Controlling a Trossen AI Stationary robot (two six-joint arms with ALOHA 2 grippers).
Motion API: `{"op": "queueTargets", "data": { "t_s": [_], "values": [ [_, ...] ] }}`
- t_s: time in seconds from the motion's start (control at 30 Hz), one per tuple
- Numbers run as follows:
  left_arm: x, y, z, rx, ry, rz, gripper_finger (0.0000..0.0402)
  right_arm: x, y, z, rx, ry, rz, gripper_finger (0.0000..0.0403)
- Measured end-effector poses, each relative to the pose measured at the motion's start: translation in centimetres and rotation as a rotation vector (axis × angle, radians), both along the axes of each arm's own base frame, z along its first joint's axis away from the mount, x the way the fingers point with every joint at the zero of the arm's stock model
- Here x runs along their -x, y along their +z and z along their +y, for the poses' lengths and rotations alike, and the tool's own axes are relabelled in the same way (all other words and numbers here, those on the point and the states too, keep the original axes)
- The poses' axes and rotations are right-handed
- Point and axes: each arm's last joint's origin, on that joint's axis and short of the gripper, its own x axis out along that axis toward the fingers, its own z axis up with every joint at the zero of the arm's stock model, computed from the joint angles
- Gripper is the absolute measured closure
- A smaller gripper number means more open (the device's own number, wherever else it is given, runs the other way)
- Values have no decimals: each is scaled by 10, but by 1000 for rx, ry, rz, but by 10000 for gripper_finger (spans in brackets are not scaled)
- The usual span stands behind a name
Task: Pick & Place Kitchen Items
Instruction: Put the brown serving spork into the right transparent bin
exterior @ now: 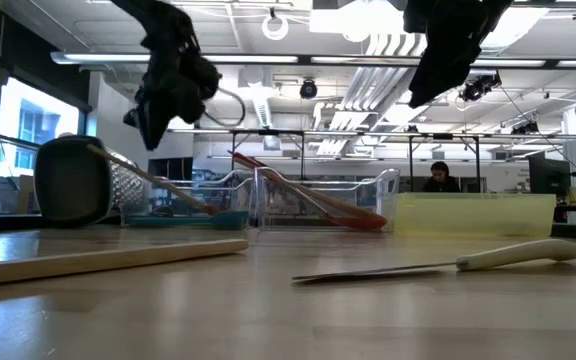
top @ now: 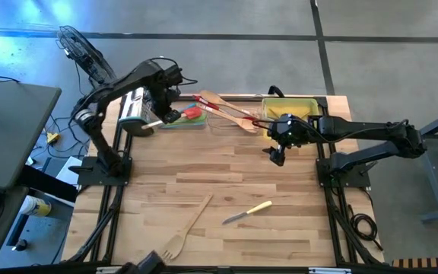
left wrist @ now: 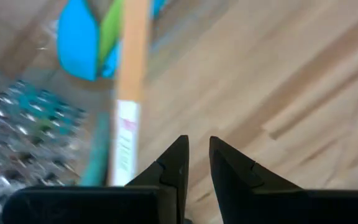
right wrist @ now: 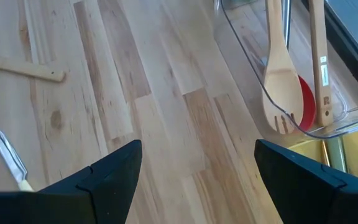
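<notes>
Left jaws: the left gripper (top: 172,116) hangs above the far-left trays, its fingers (left wrist: 173,167) nearly together with a thin slit between them, pinching nothing.
Right jaws: the right gripper (top: 277,156) hovers over bare tabletop (top: 226,171) just in front of the yellow tray (top: 299,104), spread wide and empty.
Already placed: wooden spoons (top: 230,111) and red, green and blue spatulas lie in the two clear trays (top: 226,122) at the far edge, beside the steel grater (top: 137,111).
Still loose: a wooden fork (top: 188,228) and a pale-handled knife (top: 247,212) lie on the near half of the tabletop.
Key relation: the knife lies nearer the right jaws, toward the front edge from them, its long axis running nearly left-right with the handle toward the right arm.
Judgement: the right arm looks better placed for the knife, closing across its handle.
</notes>
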Motion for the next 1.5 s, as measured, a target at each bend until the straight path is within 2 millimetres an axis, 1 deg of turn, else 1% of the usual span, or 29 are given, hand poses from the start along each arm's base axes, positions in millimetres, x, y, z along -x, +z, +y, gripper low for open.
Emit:
{"op": "queueTargets", "data": {
  "t_s": [0.13,0.27,0.37,0.47,0.53,0.6,0.73,0.83,0.9,0.97,1.03,1.13,1.3,1.37,1.43,1.5],
  "values": [
    [1,31,-31,-38,5,-105,340,0,0,0,-1,0,1,98],
    [1,55,-65,-8,-15,-223,340,0,0,1,-14,11,0,98],
    [0,66,-85,-10,-39,-263,341,0,0,1,-16,15,-1,98],
    [-2,68,-98,-65,-24,-212,341,0,0,1,-9,22,-5,98],
    [-2,65,-104,-85,-11,-152,341,-1,1,1,-8,22,-10,98],
    [-4,57,-111,-55,-29,-117,341,-1,1,1,-8,22,-10,98],
    [-7,28,-128,-1,-50,-14,341,-1,1,4,-5,36,-10,98],
    [-8,3,-144,-36,-23,100,341,-2,1,9,-6,58,-10,98],
    [-9,-9,-156,-64,10,149,341,-2,1,12,-7,73,-10,98],
    [-10,-21,-168,-55,-11,176,341,-3,1,16,-7,88,-10,98],
    [-13,-29,-181,-41,-27,163,338,-3,1,19,-4,99,-10,98],
    [-18,-34,-197,-53,-59,125,323,-4,1,22,9,105,-16,98],
    [-37,-34,-229,-137,-174,-71,282,-5,2,24,18,110,-34,98],
    [-44,-32,-244,-138,-204,-159,262,-5,2,24,15,111,-35,98],
    [-49,-30,-258,-134,-211,-240,242,-5,2,24,9,104,-37,98],
    [-51,-29,-269,-139,-186,-284,224,-5,2,24,4,98,-38,98]
  ]
}}
